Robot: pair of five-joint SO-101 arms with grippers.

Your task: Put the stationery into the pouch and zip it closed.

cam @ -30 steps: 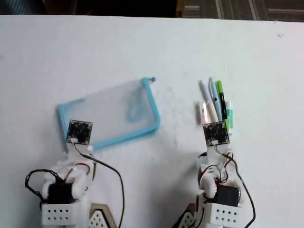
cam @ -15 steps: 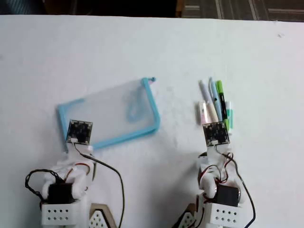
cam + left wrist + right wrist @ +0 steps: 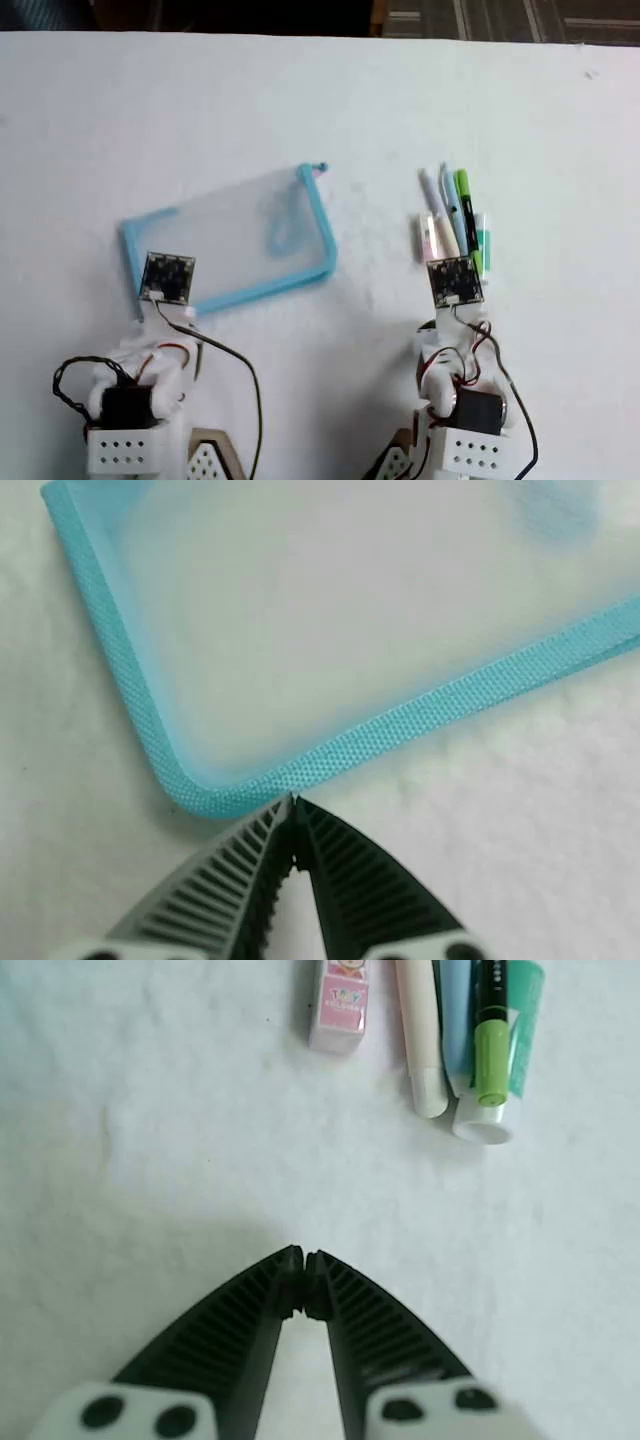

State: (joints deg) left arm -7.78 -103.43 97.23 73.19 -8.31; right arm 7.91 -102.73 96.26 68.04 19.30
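White table [image 3: 320, 100], two arms at the near edge. Clear pouch [image 3: 230, 240] with blue trim lies flat on the left side, tilted. Can't tell if the zip is open. Left gripper [image 3: 294, 805] has its fingers pressed together, holding nothing, tips just at the pouch's near corner. Stationery [image 3: 452, 215] lies bunched on the right, well apart from the pouch: a pink eraser [image 3: 340, 1000], a cream pen [image 3: 420, 1030], a green marker [image 3: 491, 1035]. Right gripper [image 3: 303, 1257] also closed and empty, near the bundle's near ends, not touching.
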